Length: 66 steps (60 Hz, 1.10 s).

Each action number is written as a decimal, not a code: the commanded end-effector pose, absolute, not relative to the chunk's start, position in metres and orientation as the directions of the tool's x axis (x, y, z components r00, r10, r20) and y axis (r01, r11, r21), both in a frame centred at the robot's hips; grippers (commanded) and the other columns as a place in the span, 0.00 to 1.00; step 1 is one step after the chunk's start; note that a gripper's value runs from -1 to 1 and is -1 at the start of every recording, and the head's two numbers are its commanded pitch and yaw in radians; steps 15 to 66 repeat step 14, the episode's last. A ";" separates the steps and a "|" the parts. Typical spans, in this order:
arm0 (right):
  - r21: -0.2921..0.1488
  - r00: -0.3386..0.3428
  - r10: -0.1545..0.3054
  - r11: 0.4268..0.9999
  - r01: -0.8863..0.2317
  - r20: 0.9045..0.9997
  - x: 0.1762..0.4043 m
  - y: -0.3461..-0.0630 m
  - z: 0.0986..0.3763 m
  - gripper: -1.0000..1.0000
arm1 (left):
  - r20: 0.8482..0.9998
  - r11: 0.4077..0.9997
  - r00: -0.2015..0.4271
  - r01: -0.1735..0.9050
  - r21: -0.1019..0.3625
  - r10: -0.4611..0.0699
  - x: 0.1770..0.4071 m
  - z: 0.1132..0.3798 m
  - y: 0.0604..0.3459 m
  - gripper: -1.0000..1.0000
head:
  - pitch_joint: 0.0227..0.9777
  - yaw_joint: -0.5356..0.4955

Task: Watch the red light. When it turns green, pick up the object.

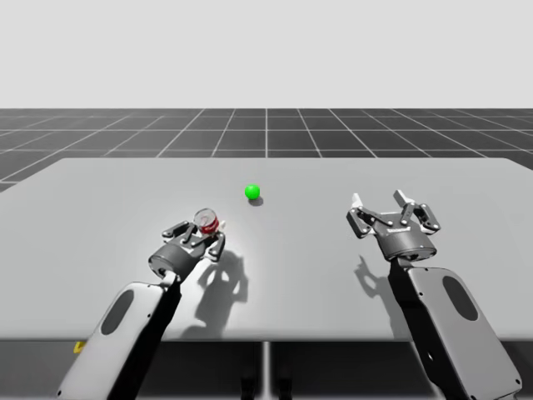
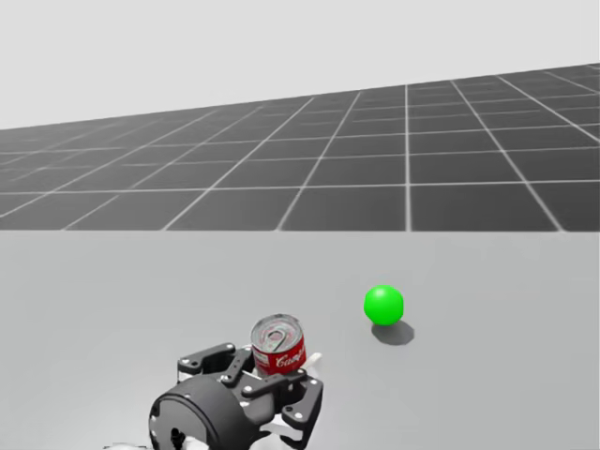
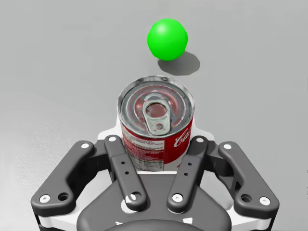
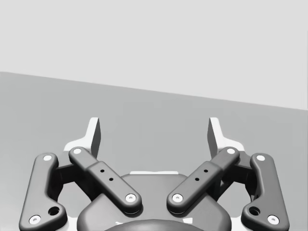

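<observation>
Between the fingers of your left gripper (image 3: 154, 138) sits the red can (image 3: 156, 108). The white pads press it from both sides, so the gripper is pinching the can low on its wall. The can leans, its pull-tab lid tipped back toward the wrist rather than standing plumb. From the high view I cannot tell whether its base is clear of the table (image 1: 92, 208) or resting on it. Just ahead of the can, apart from it, the light (image 3: 167, 39) shows green, so the waiting is over and you are in the pick-up step itself: grasp made, lift to be confirmed. The next move, as I judge it, calls for a straight rise with a firm pinch, since the hold is near the can's bottom and a tilted can could swing or slip; steer the path away from the light. Well apart on the other side, your right gripper (image 4: 155, 132) hangs over bare table with its fingers spread wide and nothing between them, and you need not bring it in
</observation>
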State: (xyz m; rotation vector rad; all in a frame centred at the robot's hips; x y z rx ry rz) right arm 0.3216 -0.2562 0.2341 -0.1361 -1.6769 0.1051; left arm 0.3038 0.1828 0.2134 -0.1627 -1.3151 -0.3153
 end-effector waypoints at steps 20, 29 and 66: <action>-0.149 -0.097 0.149 0.989 0.003 0.984 0.321 -0.257 0.233 0.00 | 0.997 0.924 -0.035 0.375 0.072 -0.063 0.310 0.336 0.162 1.00 | 0.43 0.76; -0.149 -0.097 0.149 0.989 0.003 0.984 0.321 -0.257 0.233 0.00 | 0.997 0.924 -0.035 0.375 0.072 -0.063 0.310 0.336 0.162 1.00 | 0.43 0.76; -0.149 -0.097 0.149 0.989 0.003 0.984 0.321 -0.257 0.233 0.00 | 0.997 0.924 -0.035 0.375 0.072 -0.063 0.310 0.336 0.162 1.00 | 0.43 0.76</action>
